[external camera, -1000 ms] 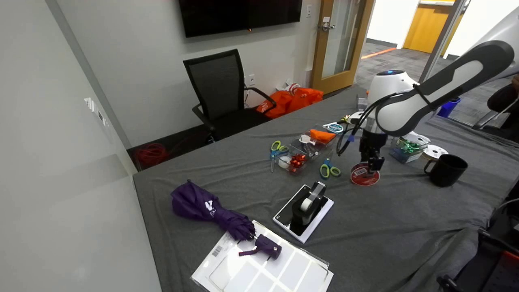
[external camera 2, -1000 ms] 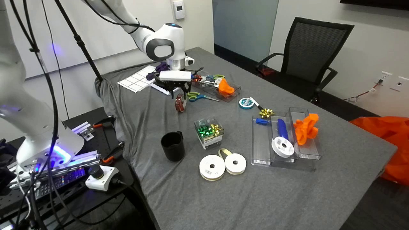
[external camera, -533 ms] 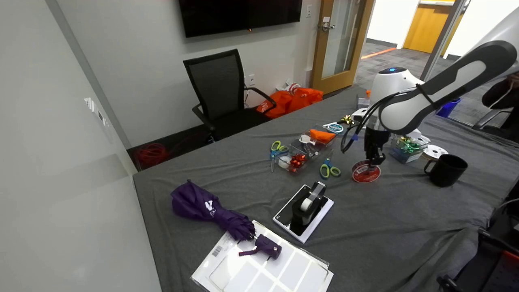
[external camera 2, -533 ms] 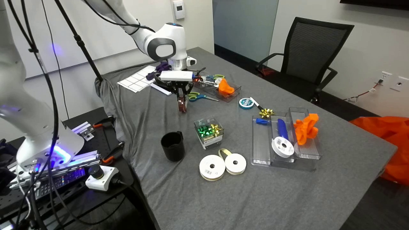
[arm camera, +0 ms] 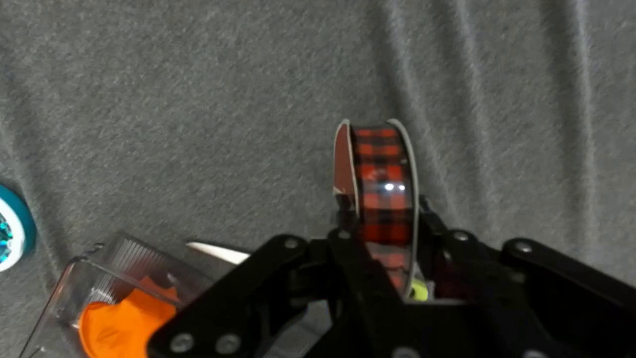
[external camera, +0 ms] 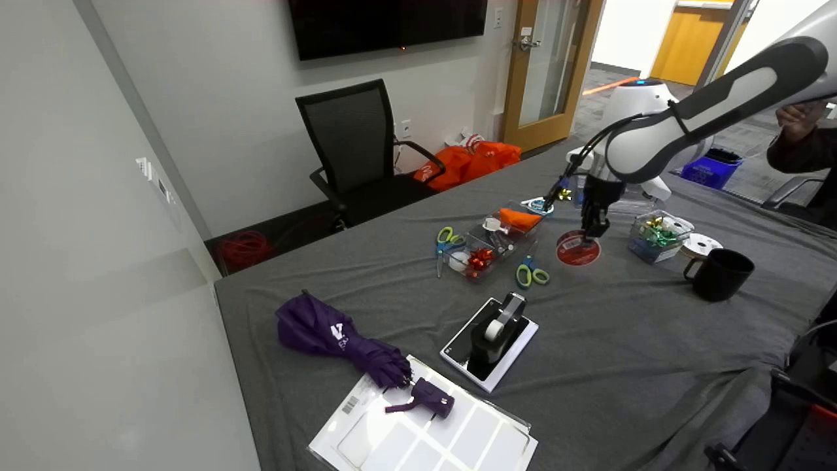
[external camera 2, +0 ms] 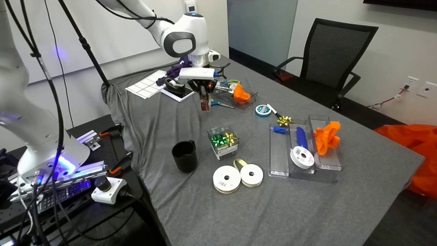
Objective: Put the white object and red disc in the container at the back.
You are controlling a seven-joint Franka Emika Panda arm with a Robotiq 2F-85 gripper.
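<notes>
The red disc, a spool of red-and-black plaid ribbon, stands on edge in the grip of my gripper, one finger against each flat side. It hangs above the grey cloth in both exterior views. Low clear boxes stand in two places: a group of trays, and a box with an orange lump and tools. Which of them is the container I cannot tell. A white spool lies on the middle tray, while two more white spools lie on the cloth; I cannot tell which is the white object.
A black mug and a small clear box with green and gold bows stand near the gripper. Scissors lie just beyond it. A tape dispenser, a purple umbrella and a teal spool are also on the table.
A second ago the jaws stood apart around the red disc. They have shut on it, and the gripper has risen with it, moving up and rightward in an exterior view.
</notes>
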